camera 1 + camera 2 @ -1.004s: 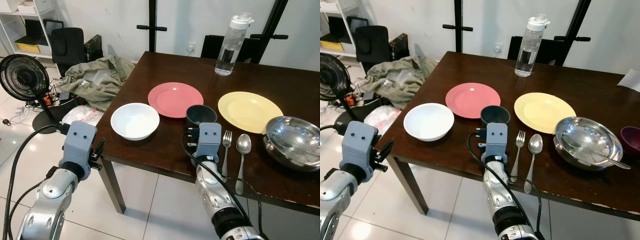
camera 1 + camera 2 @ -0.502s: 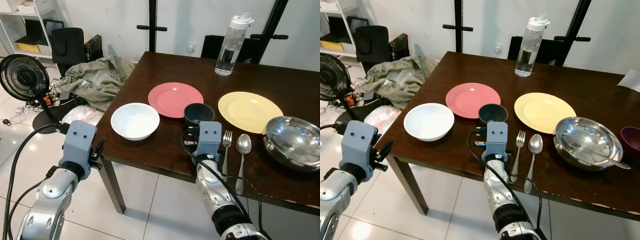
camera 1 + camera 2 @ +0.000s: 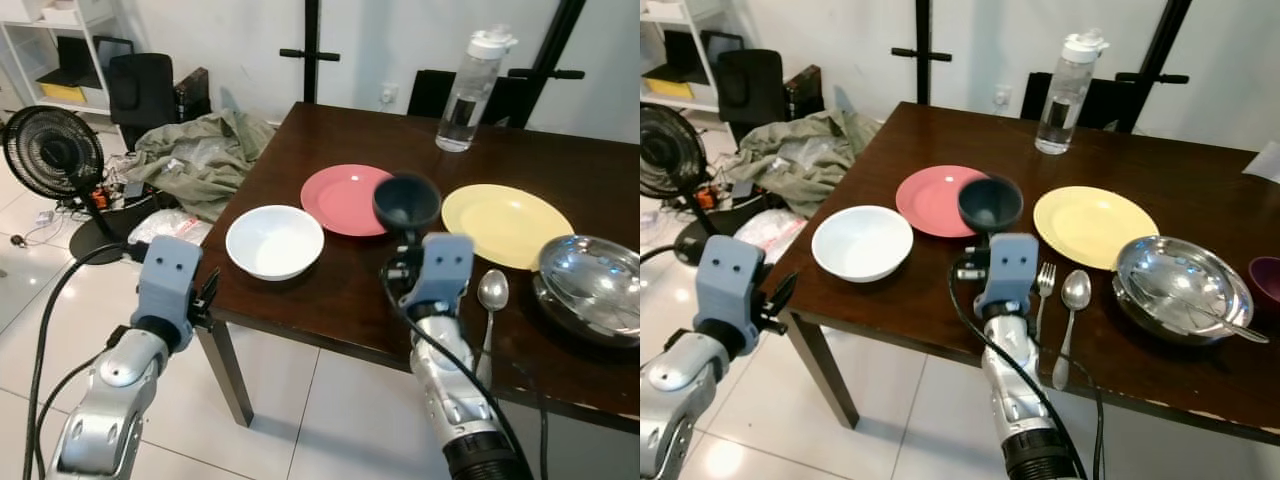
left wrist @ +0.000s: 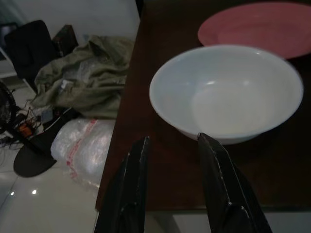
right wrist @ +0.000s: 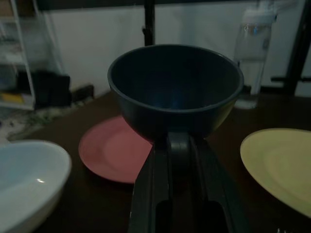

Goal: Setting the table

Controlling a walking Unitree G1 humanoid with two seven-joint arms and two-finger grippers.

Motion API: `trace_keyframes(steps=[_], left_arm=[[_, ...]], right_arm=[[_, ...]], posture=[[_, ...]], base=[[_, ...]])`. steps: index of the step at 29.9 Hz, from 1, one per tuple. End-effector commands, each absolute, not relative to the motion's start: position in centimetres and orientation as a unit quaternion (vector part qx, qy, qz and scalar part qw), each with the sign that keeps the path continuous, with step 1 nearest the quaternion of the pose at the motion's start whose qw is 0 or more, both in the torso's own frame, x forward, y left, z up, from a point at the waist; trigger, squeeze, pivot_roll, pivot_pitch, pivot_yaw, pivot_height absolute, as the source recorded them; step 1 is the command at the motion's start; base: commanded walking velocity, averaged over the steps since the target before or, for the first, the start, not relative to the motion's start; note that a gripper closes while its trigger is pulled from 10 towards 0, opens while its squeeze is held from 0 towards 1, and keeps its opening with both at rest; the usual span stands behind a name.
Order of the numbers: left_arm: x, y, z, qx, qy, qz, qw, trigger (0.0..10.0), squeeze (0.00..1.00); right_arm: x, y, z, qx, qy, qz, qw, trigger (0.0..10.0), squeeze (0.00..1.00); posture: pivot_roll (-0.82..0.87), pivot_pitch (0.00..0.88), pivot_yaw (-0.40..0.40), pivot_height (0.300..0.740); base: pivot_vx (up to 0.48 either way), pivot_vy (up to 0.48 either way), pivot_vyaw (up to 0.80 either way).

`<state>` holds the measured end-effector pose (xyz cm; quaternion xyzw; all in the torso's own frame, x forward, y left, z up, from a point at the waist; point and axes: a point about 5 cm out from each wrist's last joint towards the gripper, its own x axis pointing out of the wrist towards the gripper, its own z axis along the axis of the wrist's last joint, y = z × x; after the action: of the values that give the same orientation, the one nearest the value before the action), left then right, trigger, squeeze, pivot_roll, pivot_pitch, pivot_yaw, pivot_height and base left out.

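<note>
Step in hand, as judged: carry dark bowl (image 3: 990,203) to its place setting, probably pink plate (image 3: 937,199) or yellow plate (image 3: 1094,226). Keep it level, lower slowly, release only once seated (handle pinch looks thin).

Right gripper (image 5: 179,145): fingers clamped on bowl's handle, bowl lifted above table (image 3: 1200,160), between the plates.

Left gripper (image 4: 172,150): fingers apart, holding nothing, just short of white bowl (image 4: 226,92) at table edge.

Two plates (image 3: 346,199) (image 3: 507,225), four bowls (image 3: 274,241) (image 3: 406,200) (image 3: 592,287) (image 3: 1267,281) (one steel), one fork (image 3: 1044,285), two spoons (image 3: 490,302), one bottle (image 3: 468,92).
</note>
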<state>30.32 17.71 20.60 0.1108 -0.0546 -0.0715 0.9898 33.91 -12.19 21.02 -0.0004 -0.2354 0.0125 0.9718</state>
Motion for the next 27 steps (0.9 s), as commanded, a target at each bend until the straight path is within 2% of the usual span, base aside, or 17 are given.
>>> trace_keyframes(steps=[1,4,7,12,20,23,27], left_arm=[[30.3,17.9,20.1,0.110,-0.046,-0.073,0.990,10.0,0.00],[30.3,17.4,19.8,0.109,-0.041,-0.091,0.989,10.0,0.00],[30.2,17.2,19.6,0.109,-0.039,-0.099,0.988,10.0,0.00],[30.2,16.3,18.8,0.098,-0.027,-0.122,0.987,10.0,0.00],[30.2,15.0,18.0,0.076,-0.023,-0.130,0.988,10.0,0.00],[30.2,14.7,17.7,0.069,-0.019,-0.127,0.989,10.0,0.00],[30.0,14.2,17.2,0.044,-0.016,-0.119,0.992,10.0,0.00]], right_arm=[[33.6,-11.9,20.2,0.000,-0.218,0.023,0.976,10.0,0.00],[31.8,-12.1,19.9,0.003,-0.218,0.037,0.975,10.0,0.00],[31.3,-12.2,19.6,0.003,-0.213,0.041,0.976,10.0,0.00],[29.6,-12.8,19.2,-0.061,-0.163,0.088,0.981,10.0,0.00],[29.1,-14.0,19.3,-0.079,-0.131,0.088,0.984,10.0,0.00],[29.1,-14.1,19.0,-0.075,-0.121,0.083,0.986,10.0,0.00],[29.3,-14.2,18.8,-0.002,-0.108,0.070,0.992,10.0,0.00]], posture=[[0.18,0.113,0.111,0.740],[0.14,0.099,0.104,0.740],[0.14,0.098,0.103,0.740],[0.08,0.089,0.084,0.740],[0.06,0.083,0.056,0.740],[0.05,0.080,0.054,0.740],[0.06,0.076,0.052,0.740]], base=[[0.000,0.000,0.00],[0.000,0.000,0.00],[0.000,0.000,0.00],[0.000,0.000,0.00],[0.000,0.000,0.00],[0.000,0.000,0.00],[0.000,0.000,0.00]])
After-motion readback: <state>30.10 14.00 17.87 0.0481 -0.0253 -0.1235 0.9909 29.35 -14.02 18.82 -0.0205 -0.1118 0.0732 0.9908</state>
